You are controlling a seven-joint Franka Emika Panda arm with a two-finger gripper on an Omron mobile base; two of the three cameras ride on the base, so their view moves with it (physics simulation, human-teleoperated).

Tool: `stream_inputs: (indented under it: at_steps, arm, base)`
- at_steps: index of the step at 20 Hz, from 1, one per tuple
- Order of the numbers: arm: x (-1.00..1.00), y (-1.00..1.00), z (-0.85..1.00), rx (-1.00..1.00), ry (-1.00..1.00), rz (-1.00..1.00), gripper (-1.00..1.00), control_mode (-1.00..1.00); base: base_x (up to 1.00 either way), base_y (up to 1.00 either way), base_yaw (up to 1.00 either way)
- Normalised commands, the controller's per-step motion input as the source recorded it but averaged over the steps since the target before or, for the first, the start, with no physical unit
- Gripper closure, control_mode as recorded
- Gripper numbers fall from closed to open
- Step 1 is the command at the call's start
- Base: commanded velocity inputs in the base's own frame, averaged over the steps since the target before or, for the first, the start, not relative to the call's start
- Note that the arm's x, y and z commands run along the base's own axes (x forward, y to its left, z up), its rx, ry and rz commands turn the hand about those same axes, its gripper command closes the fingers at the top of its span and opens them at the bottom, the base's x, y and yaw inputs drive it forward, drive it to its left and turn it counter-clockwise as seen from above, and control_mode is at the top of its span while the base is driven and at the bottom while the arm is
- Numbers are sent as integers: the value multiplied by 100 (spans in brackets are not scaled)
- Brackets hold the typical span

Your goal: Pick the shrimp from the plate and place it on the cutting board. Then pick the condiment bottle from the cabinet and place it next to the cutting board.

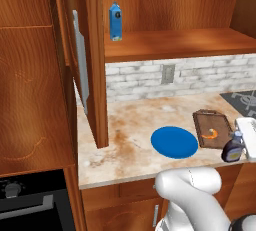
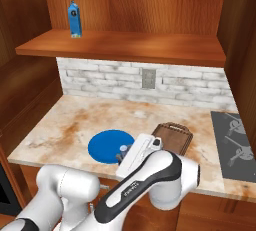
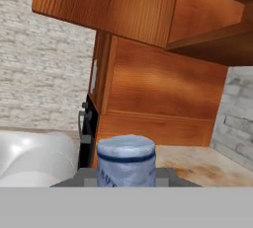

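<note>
Orange shrimp (image 1: 212,134) lies on the cutting board (image 1: 212,128) near the counter's (image 1: 130,125) front edge, the condiment bottle (image 1: 232,148) in the air above the counter. From the right, the plate (image 2: 107,145) sits near that edge. The hand camera shows the bottle's cap (image 3: 126,160), label unreadable; jaw state cannot be told.

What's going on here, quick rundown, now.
The arm is carrying the condiment bottle through the air, still above the counter. The hand view shows the bottle's pale cap close up at the gripper, though whether the fingers are clamped on it can't be made out. The shrimp already lies on the board, and the blue plate sits bare beside it. A blue carton stands on the cabinet shelf.
</note>
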Motion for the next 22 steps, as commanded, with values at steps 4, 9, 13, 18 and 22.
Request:
stream_inputs:
  at_steps: [4,9,13,18,22]
  arm:
    - [9,0,-10,5,0,0,100,-100]
    - [9,0,-6,6,0,0,100,-100]
    - [6,0,-1,5,0,0,100,-100]
    - [5,0,-6,2,-4,0,100,-100]
    - [4,0,-12,0,-6,0,100,-100]
  base:
    - [0,0,0]
    - [0,0,0]
    - [0,0,0]
    - [0,0,0]
    - [0,0,0]
